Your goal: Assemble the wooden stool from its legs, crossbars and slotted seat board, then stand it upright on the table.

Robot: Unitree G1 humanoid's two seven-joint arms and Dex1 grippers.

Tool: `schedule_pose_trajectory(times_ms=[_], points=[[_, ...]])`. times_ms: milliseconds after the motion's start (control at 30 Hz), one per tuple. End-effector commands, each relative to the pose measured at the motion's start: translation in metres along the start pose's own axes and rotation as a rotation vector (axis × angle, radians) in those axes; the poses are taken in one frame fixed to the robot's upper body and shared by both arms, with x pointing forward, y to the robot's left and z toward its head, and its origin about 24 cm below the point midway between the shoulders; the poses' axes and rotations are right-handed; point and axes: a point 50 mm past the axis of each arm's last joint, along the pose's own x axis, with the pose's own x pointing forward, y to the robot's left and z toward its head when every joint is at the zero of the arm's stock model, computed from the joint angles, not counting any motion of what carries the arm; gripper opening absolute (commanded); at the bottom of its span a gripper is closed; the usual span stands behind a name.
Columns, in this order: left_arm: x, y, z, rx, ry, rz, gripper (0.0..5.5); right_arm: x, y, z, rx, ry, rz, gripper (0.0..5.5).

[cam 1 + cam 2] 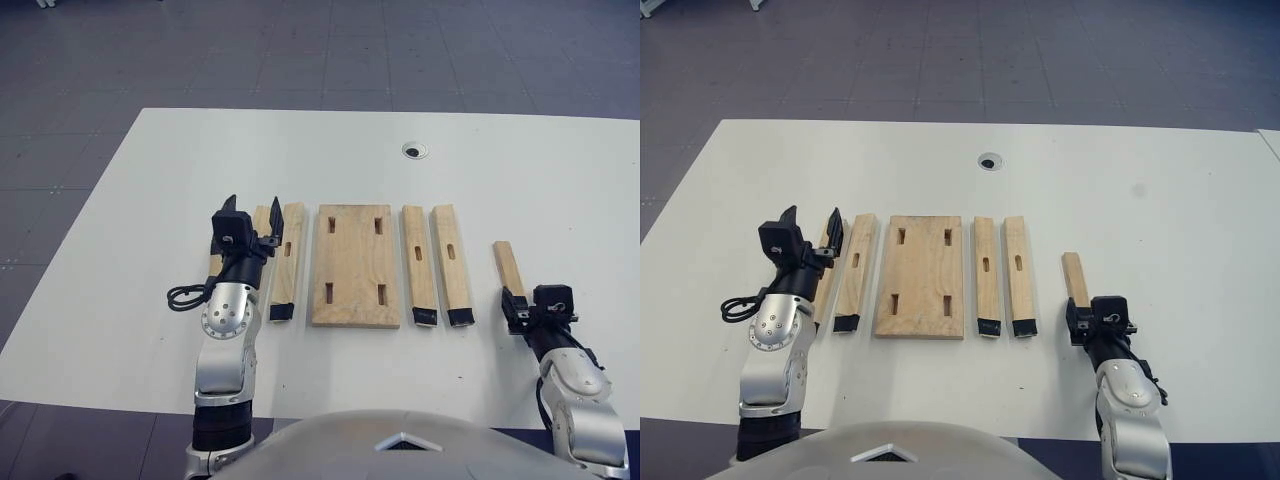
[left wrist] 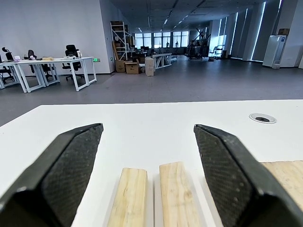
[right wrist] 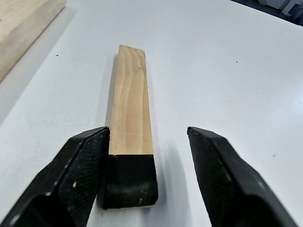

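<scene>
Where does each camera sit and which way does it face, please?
Left eye view: head, looking down at seat board and table; both arms show.
Right eye view: beside it, same scene.
Left wrist view: behind open left gripper, facing across two wooden pieces toward the room.
Right wrist view: behind open right gripper straddling a short piece, also seen from the head.

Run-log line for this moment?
assembly: not started, wood flat on table | left gripper: open above left pieces | right gripper: open, straddling black end of short piece | seat board: flat, untouched
</scene>
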Motion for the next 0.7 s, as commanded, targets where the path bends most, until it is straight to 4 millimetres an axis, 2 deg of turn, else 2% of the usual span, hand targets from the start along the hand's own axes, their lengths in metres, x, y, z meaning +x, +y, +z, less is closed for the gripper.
schedule_pose_trajectory(times_ms=[33, 200, 433, 500, 600, 700], points=[[-0.002, 0.002, 0.0, -0.003, 0.011, 0.012, 3.54, -0.003, 0.002, -0.025, 0.034, 0.145, 0.026, 2.31], [0.0, 0.002, 0.001, -0.001, 0.008, 0.013, 3.54, 0.0, 0.01, -0.029, 0.169, 0.178, 0.119, 1.35], [0.002, 0.002, 0.002, 0.0, 0.0, 0.01, 3.54, 0.004, 0.017, -0.035, 0.265, 0.221, 0.17, 1.33], [0.004, 0.001, 0.004, -0.002, -0.006, 0.002, 3.54, 0.009, 0.013, -0.03, 0.245, 0.181, 0.147, 1.32], [0.012, 0.001, 0.013, -0.035, -0.02, -0.048, 3.54, 0.029, -0.003, 0.019, 0.2, -0.05, 0.086, 1.32], [0.027, -0.001, 0.029, -0.197, -0.012, -0.184, 3.54, 0.043, -0.009, 0.091, 0.205, -0.315, 0.087, 1.32]])
